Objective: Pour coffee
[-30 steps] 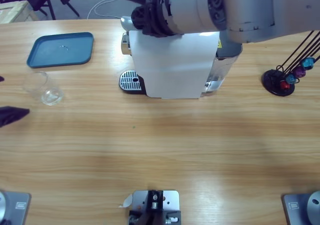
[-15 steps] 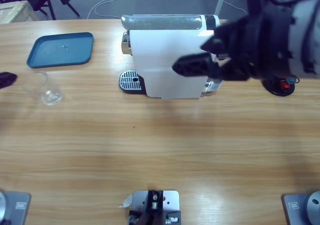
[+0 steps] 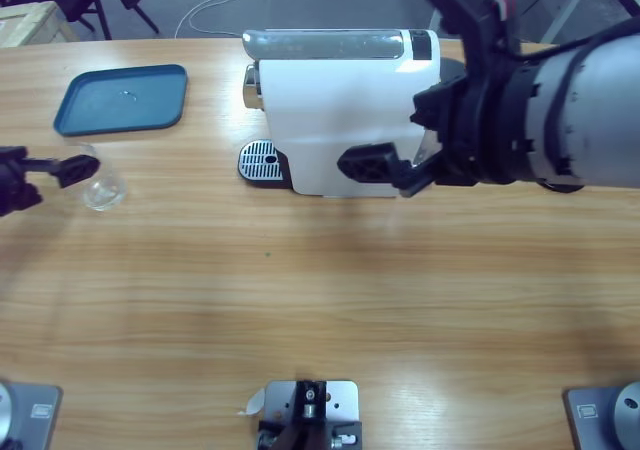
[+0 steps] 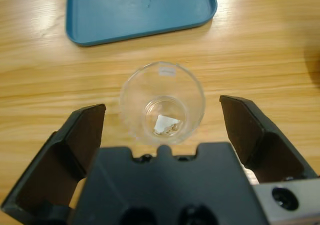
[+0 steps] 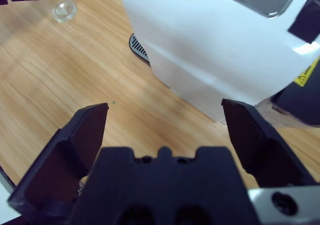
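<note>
The clear glass cup stands upright and empty on the wooden table, just below the blue tray in the high view and well to the left of the white coffee machine, whose round drip grate at its left end has nothing on it. The left gripper hovers right at the cup with its jaws spread wide, one on either side of the glass and neither touching it; the left wrist view looks almost straight down into the cup, which shows only a pale glint at its bottom and no liquid. In the high view that gripper comes in from the left edge, its tip beside the cup's rim. The right gripper is also spread and holds nothing; it hangs in front of the machine's white side, apart from it, with its large silver arm reaching in from the right edge and covering the machine's right end. As a judgement, the task is only partly done: the cup is not yet grasped, it has yet to be set on the grate under the spout, and brewing has yet to be started, so no coffee has been poured.
</note>
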